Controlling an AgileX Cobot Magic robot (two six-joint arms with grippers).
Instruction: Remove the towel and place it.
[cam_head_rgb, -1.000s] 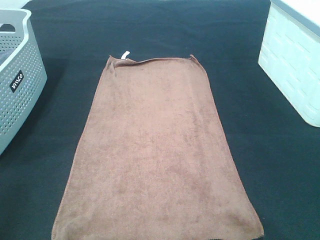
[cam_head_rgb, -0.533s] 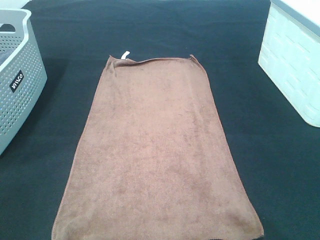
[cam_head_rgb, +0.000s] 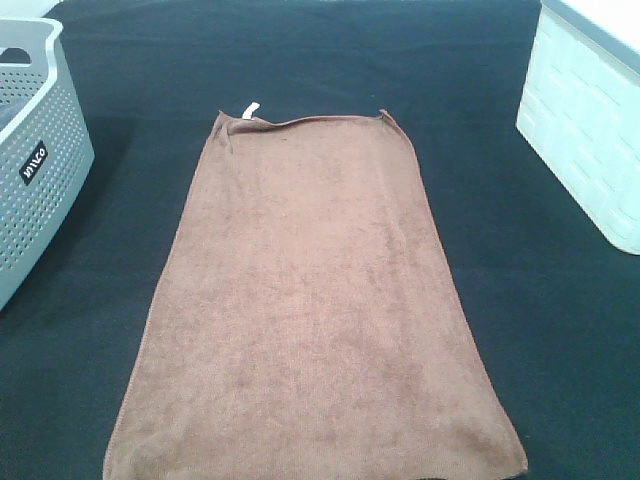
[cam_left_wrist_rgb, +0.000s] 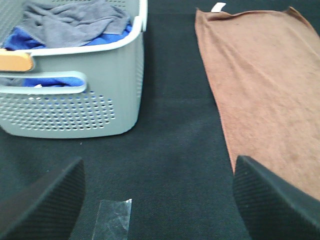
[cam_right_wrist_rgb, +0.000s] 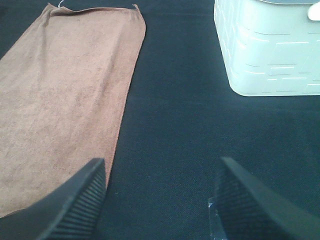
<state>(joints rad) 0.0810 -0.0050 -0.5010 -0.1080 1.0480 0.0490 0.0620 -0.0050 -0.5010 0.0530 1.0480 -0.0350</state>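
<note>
**One label legible, on the basket**

The only readable marking sits on the grey perforated laundry basket (cam_head_rgb: 40, 150) at the left edge of the high view. A small black label (cam_head_rgb: 33, 163) is fixed to its outer wall, set at a slant, with white capital letters that look like "MYLCO" (the first letters are soft, so the spelling is not certain).

The brown towel (cam_head_rgb: 310, 300) carries a small white tag (cam_head_rgb: 248, 109) at its far corner; the tag also shows in the left wrist view, but nothing on it can be read. The white bin (cam_head_rgb: 585, 120) on the right shows only a moulded brick-like pattern.
</note>
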